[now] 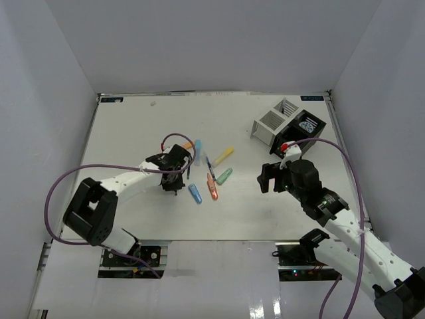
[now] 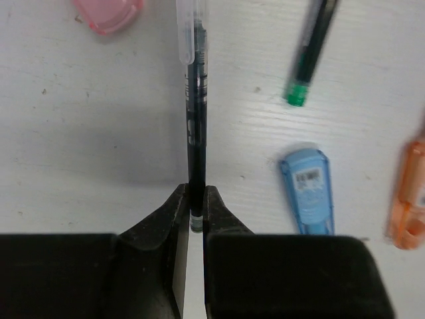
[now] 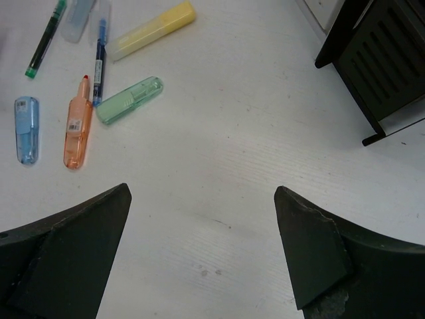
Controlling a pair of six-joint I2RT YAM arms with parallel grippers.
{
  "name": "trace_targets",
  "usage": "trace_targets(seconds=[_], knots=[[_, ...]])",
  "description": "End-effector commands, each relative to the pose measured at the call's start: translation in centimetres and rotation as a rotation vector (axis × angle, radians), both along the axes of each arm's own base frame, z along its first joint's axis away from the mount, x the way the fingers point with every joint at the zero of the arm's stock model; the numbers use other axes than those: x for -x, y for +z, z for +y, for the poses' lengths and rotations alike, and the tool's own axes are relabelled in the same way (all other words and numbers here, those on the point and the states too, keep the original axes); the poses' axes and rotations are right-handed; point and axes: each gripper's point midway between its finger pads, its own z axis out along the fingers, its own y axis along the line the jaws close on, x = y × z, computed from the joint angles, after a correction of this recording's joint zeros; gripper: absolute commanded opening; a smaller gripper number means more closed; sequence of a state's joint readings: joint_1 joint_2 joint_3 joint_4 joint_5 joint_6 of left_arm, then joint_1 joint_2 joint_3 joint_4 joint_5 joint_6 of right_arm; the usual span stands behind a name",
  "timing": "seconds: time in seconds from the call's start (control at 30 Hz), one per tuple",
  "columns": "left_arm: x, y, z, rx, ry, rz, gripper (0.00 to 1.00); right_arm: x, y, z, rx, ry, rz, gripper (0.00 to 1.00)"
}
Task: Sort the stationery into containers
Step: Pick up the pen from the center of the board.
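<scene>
My left gripper [image 2: 194,199] is shut on the lower end of a thin dark pen [image 2: 196,133] with a clear cap, which is held just above the white table. Around it lie a pink marker [image 2: 107,12], a green-tipped pen [image 2: 311,53], a blue marker [image 2: 307,189] and an orange marker [image 2: 408,199]. From above, the left gripper [image 1: 174,174] sits at the left edge of the stationery cluster. My right gripper [image 3: 202,199] is open over bare table, with nothing between its fingers. The white container [image 1: 272,123] and the black container [image 1: 307,126] stand at the back right.
A yellow marker [image 3: 153,30], a green marker [image 3: 130,100] and a blue pen [image 3: 99,60] lie left of and beyond the right gripper. The black container's corner [image 3: 378,60] is to its upper right. White walls enclose the table on three sides.
</scene>
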State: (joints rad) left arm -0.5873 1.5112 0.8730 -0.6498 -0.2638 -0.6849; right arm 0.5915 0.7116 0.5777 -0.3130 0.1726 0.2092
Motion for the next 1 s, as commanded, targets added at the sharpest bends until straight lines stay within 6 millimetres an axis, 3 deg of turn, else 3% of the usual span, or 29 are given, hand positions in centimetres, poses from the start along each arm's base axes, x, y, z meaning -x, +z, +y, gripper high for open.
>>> trace_targets(seconds=[0.0, 0.17, 0.27, 0.47, 0.7, 0.93, 0.97], knots=[[-3.2, 6.8, -2.3, 0.088, -0.080, -0.251, 0.02, 0.0, 2.3, 1.0, -0.056, 0.039, -0.048, 0.95], [-3.2, 12.2, -5.6, 0.245, -0.297, -0.444, 0.00, 1.2, 5.2, 4.4, -0.190, 0.198, -0.049, 0.96], [-1.5, 14.9, -8.3, 0.369, -0.474, -0.505, 0.00, 1.6, 7.4, 6.4, -0.273, 0.295, -0.068, 0.96], [1.4, 19.7, -11.1, 0.491, -0.743, -0.651, 0.00, 1.7, 11.1, 10.3, -0.402, 0.459, -0.073, 0.98], [3.3, 21.5, -12.2, 0.545, -0.901, -0.692, 0.00, 0.6, 16.9, 13.0, -0.508, 0.557, -0.145, 0.99], [3.9, 21.7, -12.8, 0.573, -0.957, -0.693, 0.00, -1.2, 18.7, 14.8, -0.541, 0.582, -0.155, 1.00], [4.0, 21.7, -12.9, 0.576, -0.964, -0.691, 0.00, -1.3, 18.8, 15.0, -0.546, 0.590, -0.150, 0.96]])
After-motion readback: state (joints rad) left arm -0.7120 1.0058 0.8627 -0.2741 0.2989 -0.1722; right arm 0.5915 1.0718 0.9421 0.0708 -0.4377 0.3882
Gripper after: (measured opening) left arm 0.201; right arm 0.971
